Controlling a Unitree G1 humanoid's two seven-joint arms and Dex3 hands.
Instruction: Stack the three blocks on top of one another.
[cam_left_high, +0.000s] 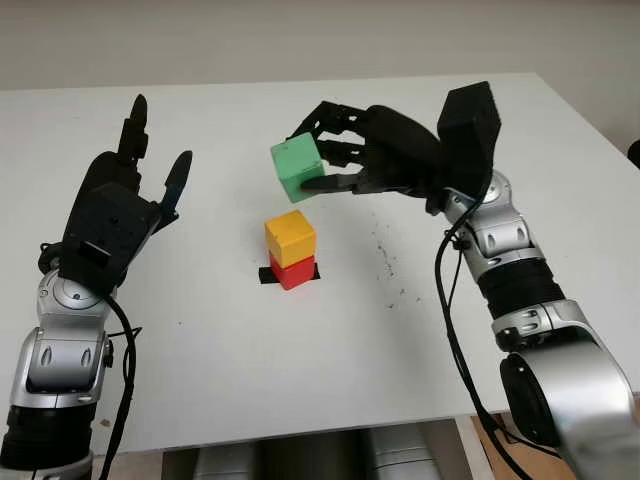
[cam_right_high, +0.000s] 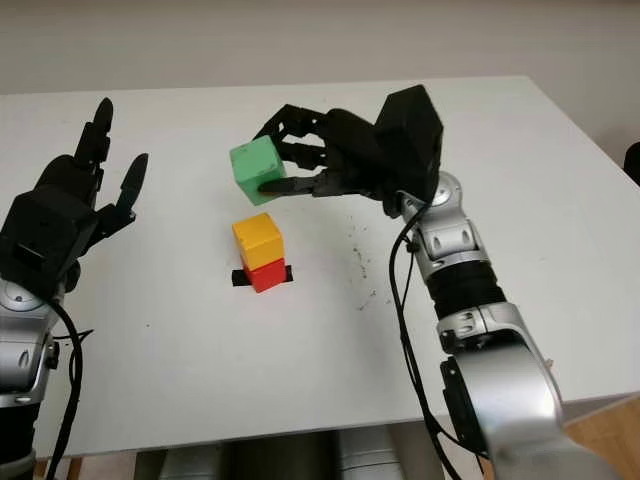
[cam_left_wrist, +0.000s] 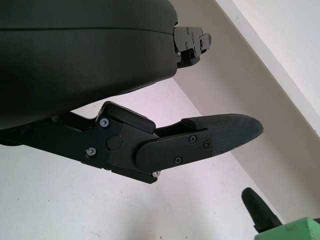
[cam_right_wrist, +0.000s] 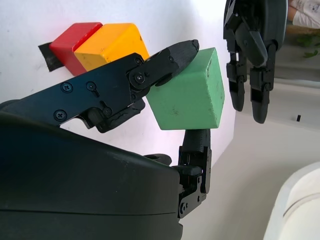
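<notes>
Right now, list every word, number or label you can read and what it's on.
None: no readable text on the green block in the right hand, the yellow block, the red block, the black tape under it, the open left hand or the table.

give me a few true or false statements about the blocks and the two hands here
1. The right hand holds the green block in its fingers. True.
2. The yellow block sits on the red block. True.
3. The green block already rests on the yellow block. False: it is in the air, above and behind the stack.
4. The left hand holds the red block. False: it is open, off to the stack's left.
</notes>
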